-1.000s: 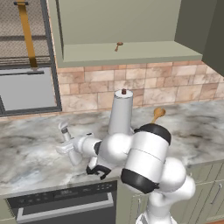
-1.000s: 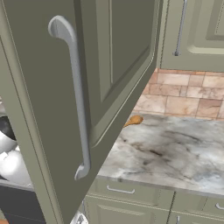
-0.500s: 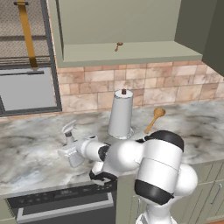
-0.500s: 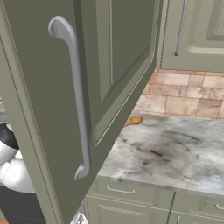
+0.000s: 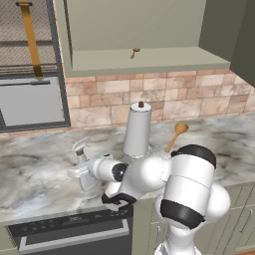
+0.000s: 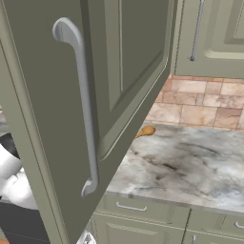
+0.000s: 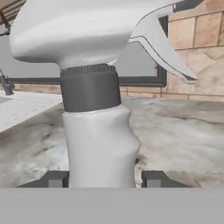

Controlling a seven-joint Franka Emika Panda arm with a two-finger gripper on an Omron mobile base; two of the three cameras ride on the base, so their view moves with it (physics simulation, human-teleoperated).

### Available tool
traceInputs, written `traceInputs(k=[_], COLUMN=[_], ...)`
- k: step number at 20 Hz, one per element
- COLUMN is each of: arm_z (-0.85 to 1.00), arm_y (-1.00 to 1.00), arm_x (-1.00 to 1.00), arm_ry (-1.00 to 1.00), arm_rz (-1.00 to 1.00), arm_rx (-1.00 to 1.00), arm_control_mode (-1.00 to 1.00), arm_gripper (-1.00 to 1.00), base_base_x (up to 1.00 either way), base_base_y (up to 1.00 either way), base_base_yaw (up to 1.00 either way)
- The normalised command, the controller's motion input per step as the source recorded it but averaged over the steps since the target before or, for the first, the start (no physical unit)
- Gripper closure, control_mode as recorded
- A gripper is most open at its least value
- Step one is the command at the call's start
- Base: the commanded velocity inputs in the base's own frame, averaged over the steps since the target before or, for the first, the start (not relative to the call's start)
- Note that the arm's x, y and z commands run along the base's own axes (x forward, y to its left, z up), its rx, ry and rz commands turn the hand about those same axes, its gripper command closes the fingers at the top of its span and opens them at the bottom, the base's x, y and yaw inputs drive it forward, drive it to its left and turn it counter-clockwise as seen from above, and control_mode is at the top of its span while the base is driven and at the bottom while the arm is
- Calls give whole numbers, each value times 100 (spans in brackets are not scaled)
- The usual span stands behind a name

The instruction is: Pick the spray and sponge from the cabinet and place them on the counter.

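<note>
Arm much where it was half a second ago; elbow now bulks in the lower middle of the left base view, forearm reaching left over the counter (image 5: 30,174). In the right base view about as much white arm as before, a patch behind the open door's lower left edge.

Spray (image 5: 83,167) held upright in the gripper over the counter, left of the white tapered roll (image 5: 137,130), much where it was a second ago. Long axis vertical; trigger head on top, nozzle toward the back wall, base toward the marble. In the hand view the spray (image 7: 98,131) close up: dark collar below the pale head, trigger lever hanging down on the right, waisted body below.

Gripper (image 5: 78,171) level with the bottle's body, holding it from the right. In the hand view the gripper (image 7: 100,179) has one dark tip on each side of the bottle, closed on its sides, holding it, as far as can be told.

Cabinet (image 5: 139,60) open above, a small brown item (image 5: 134,52) on its shelf; too small to name. Cabinet door (image 6: 90,95) with its bar handle (image 6: 81,100) swung wide. Wooden spoon (image 5: 175,135) leaning right of the roll, also seen at (image 6: 144,131).
</note>
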Motion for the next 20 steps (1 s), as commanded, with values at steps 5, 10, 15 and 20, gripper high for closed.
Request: traceInputs(k=[5, 10, 15, 20], arm_z=[-31, -18, 0, 0], arm_y=[-27, -25, -13, -8], arm_x=[-8, -17, -16, -4], arm_ry=[0, 0, 0, 0], arm_rz=[0, 0, 0, 1], arm_rx=[0, 0, 0, 0], arm_control_mode=[-100, -100, -100, -100], arm_gripper=[-100, -100, -100, -100], base_base_x=[0, 0, 0, 0], base_base_y=[0, 0, 0, 0], base_base_yaw=[0, 0, 0, 0])
